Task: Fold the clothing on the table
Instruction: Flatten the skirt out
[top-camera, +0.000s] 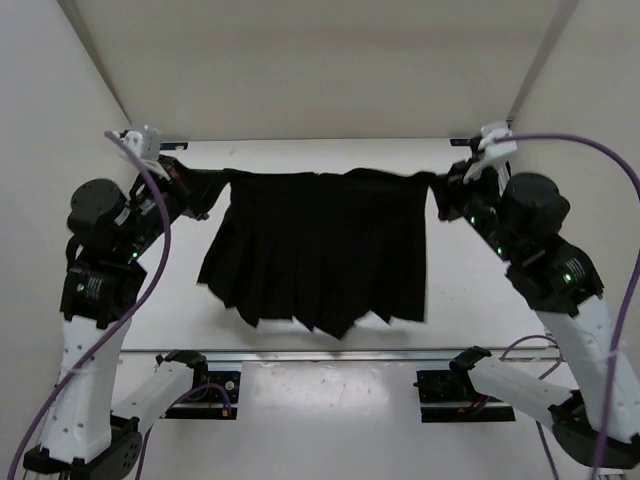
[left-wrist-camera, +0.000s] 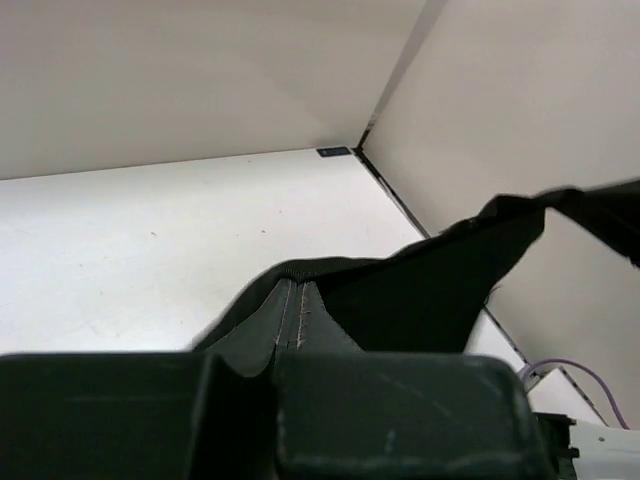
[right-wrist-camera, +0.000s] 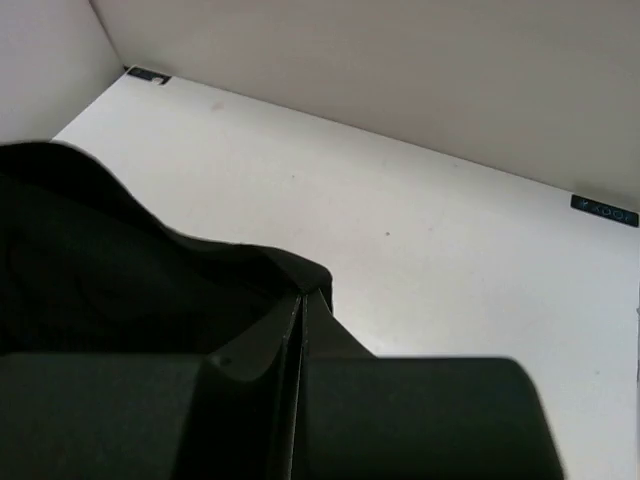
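Black pleated fabric, the clothing (top-camera: 320, 250), is stretched wide between the two grippers: the left gripper (top-camera: 190, 190) is clamped shut on one top corner and the right gripper (top-camera: 445, 192) on the other, each wrist view showing cloth pinched between closed fingers. Below and between them the jagged hem trails toward the white table (top-camera: 500, 300); whether it touches cannot be told. No fold shows yet, so the task looks barely begun, with laying the garment down and doubling it over left to do.
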